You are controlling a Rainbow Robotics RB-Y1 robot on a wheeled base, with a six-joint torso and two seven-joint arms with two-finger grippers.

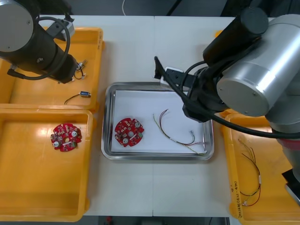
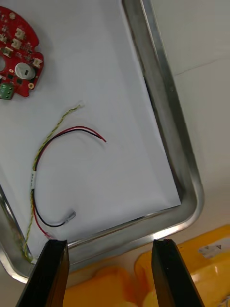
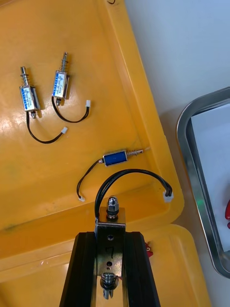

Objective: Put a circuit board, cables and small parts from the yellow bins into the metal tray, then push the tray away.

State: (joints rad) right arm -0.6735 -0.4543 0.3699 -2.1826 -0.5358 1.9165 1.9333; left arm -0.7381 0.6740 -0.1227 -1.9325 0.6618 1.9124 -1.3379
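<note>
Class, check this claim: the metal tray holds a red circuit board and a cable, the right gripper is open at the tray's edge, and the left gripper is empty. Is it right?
Not quite. The left gripper is not empty: the left wrist view shows it shut on a small metal part with a black cable, above a yellow bin. The rest stands.

The right arm (image 1: 253, 79) hides the metal tray's (image 1: 108, 126) two-o'clock corner and, it seems, most of the yellow bin (image 1: 218, 33) beyond it.
</note>
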